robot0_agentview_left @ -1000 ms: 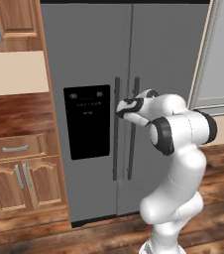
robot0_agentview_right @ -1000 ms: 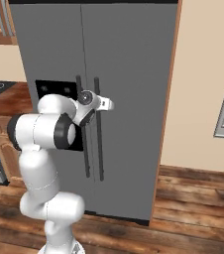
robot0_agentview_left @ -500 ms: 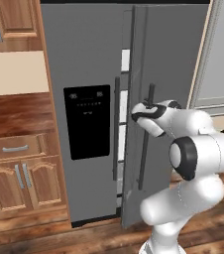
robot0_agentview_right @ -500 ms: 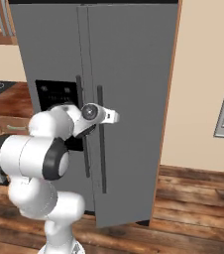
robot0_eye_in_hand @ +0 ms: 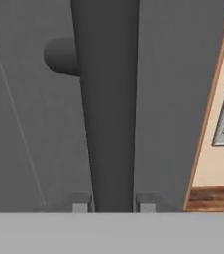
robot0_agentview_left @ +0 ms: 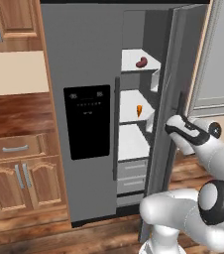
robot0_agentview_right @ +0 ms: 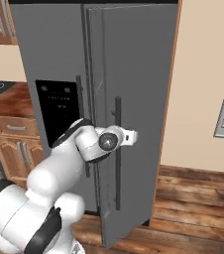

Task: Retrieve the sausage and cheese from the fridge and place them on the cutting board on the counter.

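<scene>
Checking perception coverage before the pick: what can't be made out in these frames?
- Cutting board: counter is cut off by the left base view's edge.
- Fridge interior: right base view, hidden behind the open door.
- Top of the door handle: hand view, cropped.

In front of me the fridge stands with its right door swung out, and its white shelves carry what I can see. On the top shelf lies the sausage, a small dark red-brown curved link, near the shelf's right end. On the shelf below sits the cheese, a small orange wedge, also toward the right. The third shelf is a plain white surface, with white drawers under it.
</scene>
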You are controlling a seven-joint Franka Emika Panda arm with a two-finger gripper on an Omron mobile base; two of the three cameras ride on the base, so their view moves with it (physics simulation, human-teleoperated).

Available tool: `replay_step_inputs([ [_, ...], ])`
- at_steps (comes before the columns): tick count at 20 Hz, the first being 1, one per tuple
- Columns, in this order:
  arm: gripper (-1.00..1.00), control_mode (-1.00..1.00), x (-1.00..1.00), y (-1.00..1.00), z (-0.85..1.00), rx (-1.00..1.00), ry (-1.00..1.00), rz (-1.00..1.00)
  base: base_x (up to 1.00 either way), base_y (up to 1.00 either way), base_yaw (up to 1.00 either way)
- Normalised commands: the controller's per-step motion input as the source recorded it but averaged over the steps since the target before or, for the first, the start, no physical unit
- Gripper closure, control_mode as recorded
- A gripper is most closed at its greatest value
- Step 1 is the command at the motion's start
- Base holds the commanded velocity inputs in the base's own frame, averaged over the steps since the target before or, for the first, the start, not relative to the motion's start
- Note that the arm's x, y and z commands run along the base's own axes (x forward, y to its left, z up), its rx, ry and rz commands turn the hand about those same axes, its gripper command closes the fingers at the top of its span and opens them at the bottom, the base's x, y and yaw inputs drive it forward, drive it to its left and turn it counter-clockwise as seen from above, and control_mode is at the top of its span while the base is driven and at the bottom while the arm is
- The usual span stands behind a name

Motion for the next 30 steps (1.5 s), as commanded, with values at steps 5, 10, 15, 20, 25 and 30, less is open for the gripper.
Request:
replay_step_inputs([
  [5, 1.00, -1.00, -0.82, -1.00, 0.44, 0.00, 0.14, 0.01, 0.00, 0.00, 0.00],
  [10, 1.00, -1.00, -0.70, -0.92, 0.56, 0.00, 0.23, 0.00, 0.00, 0.00, 0.00],
  [15, 1.00, -1.00, -0.67, -0.64, 0.63, 0.00, 0.30, 0.00, 0.00, 0.00, 0.00],
  [20, -1.00, -1.00, -1.00, 0.09, 0.23, 0.01, 0.15, 0.02, 0.00, 0.00, 0.00],
  [25, -1.00, -1.00, -0.94, 0.57, 0.20, 0.05, 0.08, 0.00, 0.00, 0.00, 0.00],
  [30, -1.00, -1.00, -0.24, 1.00, 0.01, 0.06, 0.08, 0.00, 0.00, 0.00, 0.00],
])
